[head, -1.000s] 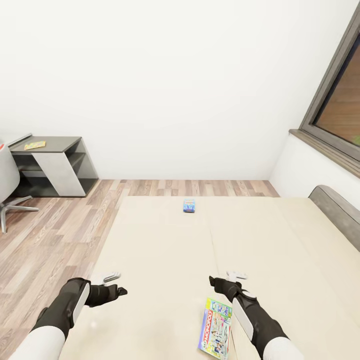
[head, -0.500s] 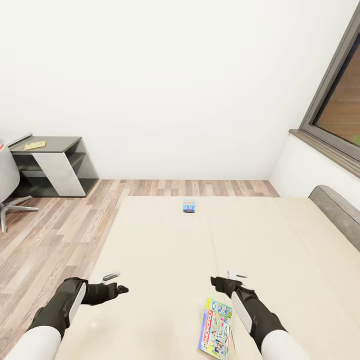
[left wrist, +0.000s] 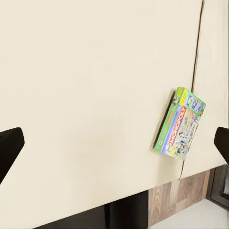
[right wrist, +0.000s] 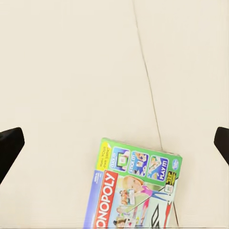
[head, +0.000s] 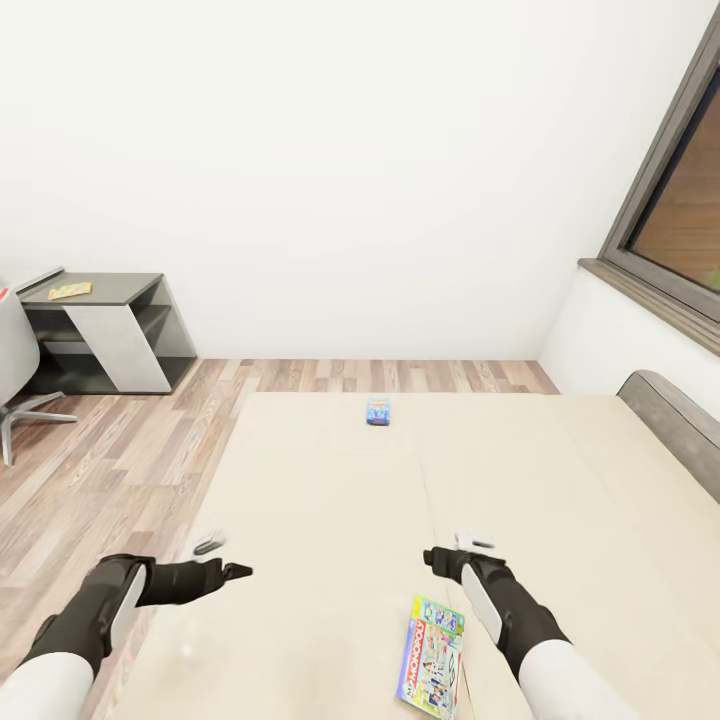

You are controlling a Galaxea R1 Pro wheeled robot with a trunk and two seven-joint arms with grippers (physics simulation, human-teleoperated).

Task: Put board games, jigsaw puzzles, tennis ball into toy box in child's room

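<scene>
Across most of the head view spreads the wide cream-coloured bed (head: 420, 500), its near edge cut off by the frame and a grey padded headboard (head: 680, 405) showing only partly at the right. Beyond it runs the wood-plank floor (head: 120, 450) up to a plain white wall. At the far left stands a low dark-grey table with a white slanted panel (head: 110, 335); a small yellow flat item (head: 70, 290) lies on its top, too small to identify. A pale swivel chair (head: 15, 370) is clipped by the left edge, and a dark-framed window (head: 670, 210) is clipped at the right.

The green-and-blue Monopoly board game box (head: 432, 656) lies flat on the near part of the bed, its lower end cut off; the right wrist view shows its printed lid (right wrist: 133, 191), the left wrist view shows it small and off to one side (left wrist: 180, 124). A small blue board game box (head: 378, 411) rests near the far end of the bed, its artwork unreadable.

The black left gripper (head: 222, 556) hovers over the bed's left side, the black right gripper (head: 462, 548) just beyond the Monopoly box. Both have their fingers spread wide apart and hold nothing.
</scene>
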